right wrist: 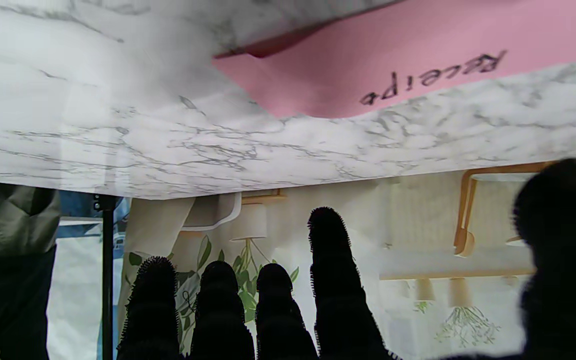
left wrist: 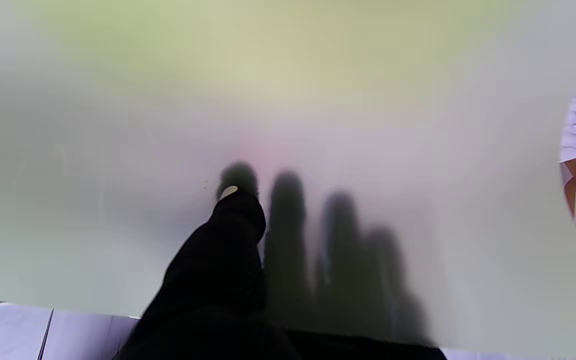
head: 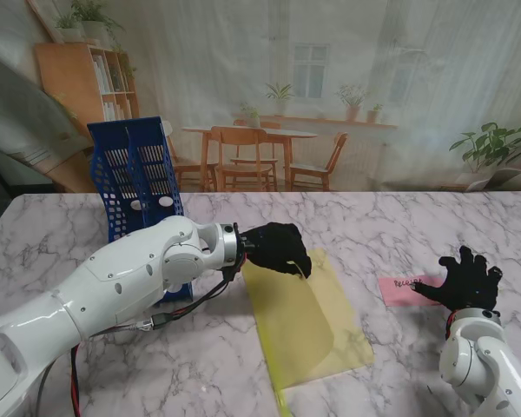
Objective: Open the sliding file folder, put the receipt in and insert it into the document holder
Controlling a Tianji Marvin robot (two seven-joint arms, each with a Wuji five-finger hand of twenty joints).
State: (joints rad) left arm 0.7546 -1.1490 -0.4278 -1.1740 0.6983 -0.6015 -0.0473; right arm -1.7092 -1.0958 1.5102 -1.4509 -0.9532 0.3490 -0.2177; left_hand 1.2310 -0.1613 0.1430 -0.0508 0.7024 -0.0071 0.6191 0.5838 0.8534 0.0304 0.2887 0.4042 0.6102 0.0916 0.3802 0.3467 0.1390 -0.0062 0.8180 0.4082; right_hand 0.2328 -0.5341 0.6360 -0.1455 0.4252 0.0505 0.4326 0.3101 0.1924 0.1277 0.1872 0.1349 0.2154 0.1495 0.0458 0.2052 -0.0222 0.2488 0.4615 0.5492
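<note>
Left robot hand grips the folder; right robot hand spread over the receipt.

Stand view: left robot hand (head: 278, 248) pinches the yellow sliding file folder (head: 308, 326) at its 11 o'clock corner on the tabletop (head: 391, 226); blue document holder (head: 135, 174) at 10 o'clock. Left wrist: one finger (left wrist: 228, 235) in front of the folder's sheet, the rest behind it. Right wrist: right robot hand (right wrist: 278, 305) empty, fingers apart, pink receipt (right wrist: 368, 55) beyond them.

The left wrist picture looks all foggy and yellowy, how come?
Left wrist view: the yellow folder sits right against the lens, blurred, with the left hand fingers showing as dark shapes through it. Right wrist view is sharp: the pink receipt reads clearly.
</note>
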